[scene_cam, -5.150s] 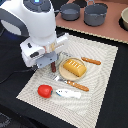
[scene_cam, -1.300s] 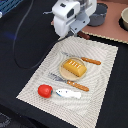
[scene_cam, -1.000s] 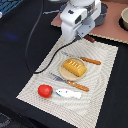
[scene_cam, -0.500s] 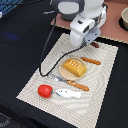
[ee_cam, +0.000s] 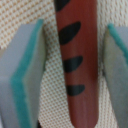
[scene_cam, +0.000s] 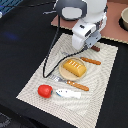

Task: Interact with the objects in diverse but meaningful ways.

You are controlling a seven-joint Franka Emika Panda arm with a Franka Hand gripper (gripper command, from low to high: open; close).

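Note:
My gripper [scene_cam: 92,47] hangs low over the far end of the woven placemat [scene_cam: 102,95]. In the wrist view it [ee_cam: 75,65] is closed, its teal-edged fingers [ee_cam: 25,65] gripping the dark brown sausage stick [ee_cam: 75,30], which has black grill marks and lies on the mat. In the exterior view only an end of that stick [scene_cam: 95,49] shows under the hand. The yellow-orange bread slab [scene_cam: 73,67] lies mid-mat. The red tomato [scene_cam: 45,90] and the white-and-blue piece [scene_cam: 67,93] lie at the near end.
An orange stick [scene_cam: 91,61] lies beside the bread, and a fork-like piece [scene_cam: 70,83] lies just nearer than it. A cream bowl [scene_cam: 124,19] stands on a brown board [scene_cam: 112,32] at the far right. The arm's cable [scene_cam: 47,60] trails across the mat's left edge.
The arm has moved from the mat's near left to its far end. It shifted toward the exterior view's right and closed on the sausage stick.

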